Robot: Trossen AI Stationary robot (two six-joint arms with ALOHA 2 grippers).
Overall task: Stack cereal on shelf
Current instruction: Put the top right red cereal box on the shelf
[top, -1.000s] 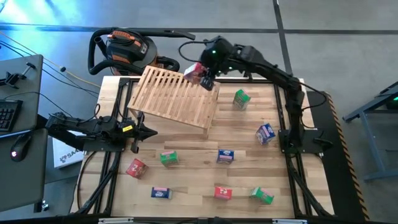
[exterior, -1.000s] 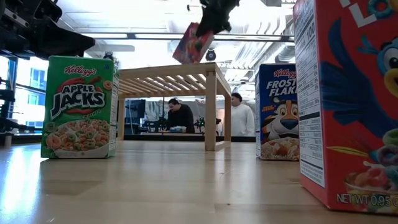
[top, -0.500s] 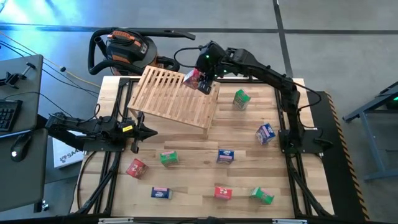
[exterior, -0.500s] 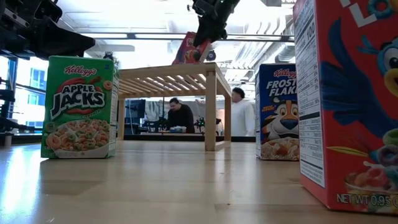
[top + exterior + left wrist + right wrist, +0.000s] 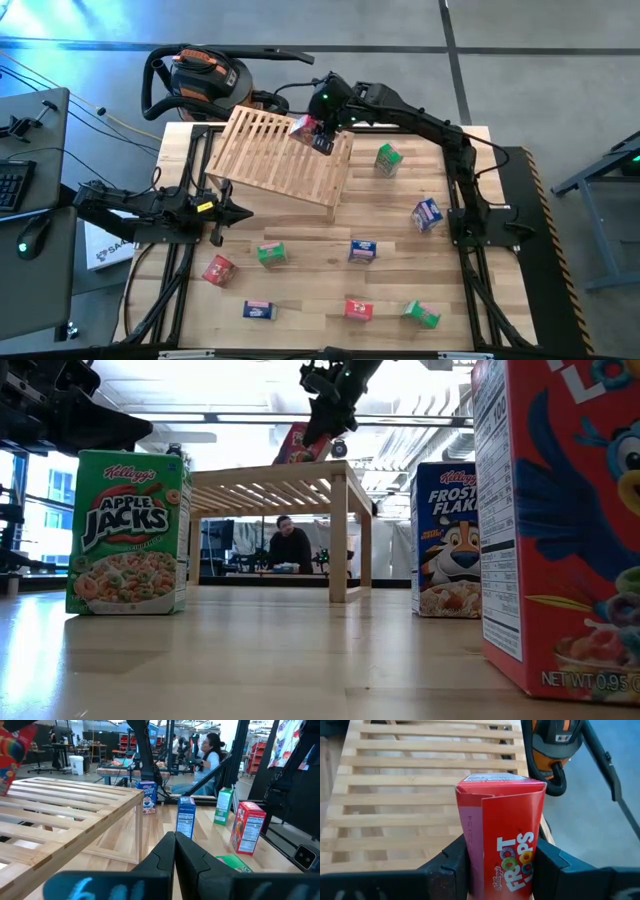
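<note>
My right gripper (image 5: 320,135) is over the far right corner of the wooden slatted shelf (image 5: 285,158) and is shut on a red Froot Loops cereal box (image 5: 303,127). In the low view that box (image 5: 293,445) is tilted, with its lower end at the shelf top (image 5: 270,472). Whether it touches the slats I cannot tell. Several more boxes stand on the tabletop: green (image 5: 388,157), blue-and-white (image 5: 427,214), red (image 5: 218,269) and others along the near edge. My left gripper (image 5: 240,212) waits shut at the table's left side, near the shelf's near left corner. My right gripper pinches the red box between its two fingers (image 5: 451,865), one on each of two opposite faces (image 5: 470,850). The fingers come from above, slanting in from the table's right. The box is tilted, and its free end (image 5: 500,782) points down over the slats.
An orange-and-black shop vacuum (image 5: 200,80) with its hose stands just beyond the table's far edge, behind the shelf. Black frame rails (image 5: 470,190) run along the table's sides. Bare tabletop (image 5: 380,200) lies between the shelf and the scattered boxes. A person sits in the room beyond (image 5: 290,545).
My right gripper has carried the red box toward the table's left, farther in over the shelf, and has come down. The box is now lower, with its bottom end at the level of the shelf top, and still tilted.
</note>
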